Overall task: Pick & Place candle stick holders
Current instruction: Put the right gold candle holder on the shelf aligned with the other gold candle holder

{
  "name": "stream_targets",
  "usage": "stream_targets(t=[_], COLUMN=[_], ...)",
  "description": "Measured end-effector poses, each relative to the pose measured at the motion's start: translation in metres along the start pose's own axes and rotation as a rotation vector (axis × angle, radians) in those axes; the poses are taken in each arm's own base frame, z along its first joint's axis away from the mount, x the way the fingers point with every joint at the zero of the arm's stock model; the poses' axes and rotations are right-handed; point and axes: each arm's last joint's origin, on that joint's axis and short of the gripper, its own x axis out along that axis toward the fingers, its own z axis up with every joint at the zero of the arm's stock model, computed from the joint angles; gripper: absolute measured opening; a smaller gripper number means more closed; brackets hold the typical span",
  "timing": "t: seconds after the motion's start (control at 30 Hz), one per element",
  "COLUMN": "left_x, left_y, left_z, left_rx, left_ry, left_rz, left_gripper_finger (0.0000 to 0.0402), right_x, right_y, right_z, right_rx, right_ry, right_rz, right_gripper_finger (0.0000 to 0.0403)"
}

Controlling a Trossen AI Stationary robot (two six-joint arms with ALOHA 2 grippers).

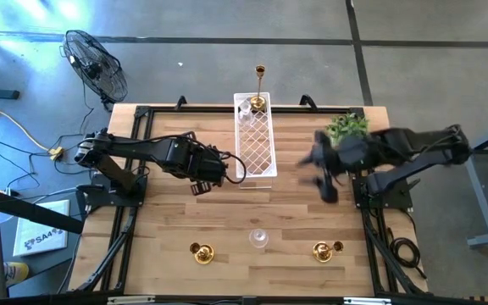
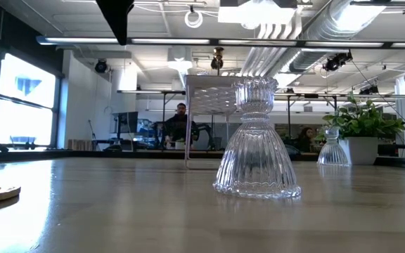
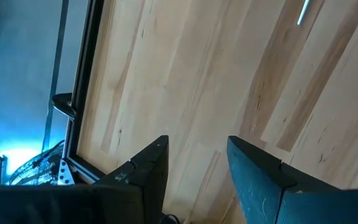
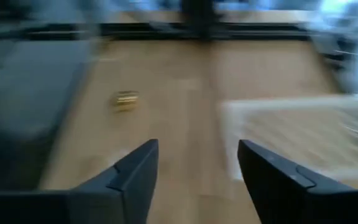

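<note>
1. Along the near edge of the table (image 1: 168, 212) stand three small holders in a row: a squat gold holder (image 1: 201, 252) on the left, a clear glass holder (image 1: 258, 239) in the middle, and a second squat gold holder (image 1: 324, 251) on the right, each well apart from the next (the low view shows the glass one upright, ribbed and flared at its foot).
2. Mid-table, the left gripper (image 1: 200, 187) hovers over bare wood just left of the white lattice tray (image 1: 256, 146); its wrist view shows its two fingers parted with nothing between them.
3. At the same depth, the right gripper (image 1: 322, 174) hangs to the right of the tray, blurred; its wrist view shows its fingers spread apart and empty.
4. Behind the right gripper sits one small green plant (image 1: 348, 127) near the table's far right corner.
5. At the tray's far end lies another clear glass holder (image 1: 246, 113), beside the round base of the one tall gold holder (image 1: 260, 89), whose slim stem rises at the far edge.
6. That makes six holders counted, with the glass one by the plant: three gold, three glass.
7. Beyond the table, a floor fan (image 1: 97, 65) stands at the far left, and in the low view two people sit in the room.
</note>
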Motion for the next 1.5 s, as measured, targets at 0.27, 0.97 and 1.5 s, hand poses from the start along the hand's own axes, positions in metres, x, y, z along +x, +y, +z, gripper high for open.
stream_targets(t=[0.27, 0.97, 1.5], left_x=[-0.001, -0.001, -0.001], left_y=[0.001, 0.001, 0.001], left_z=[-0.001, -0.001, -0.001], left_rx=[-0.002, -0.019, -0.010], left_ry=[-0.001, -0.001, -0.003], left_rz=[-0.009, -0.009, -0.006], left_gripper_finger=[0.0156, 0.0156, 0.0156], right_x=[-0.015, 0.002, 0.018], right_y=[0.059, 0.177, 0.213], right_z=[-0.014, -0.063, -0.126], right_rx=[0.044, 0.741, 0.910], right_ry=[0.099, 0.543, 0.735], right_rz=[0.418, 0.428, -0.034], right_gripper_finger=[0.0230, 0.0227, 0.0227])
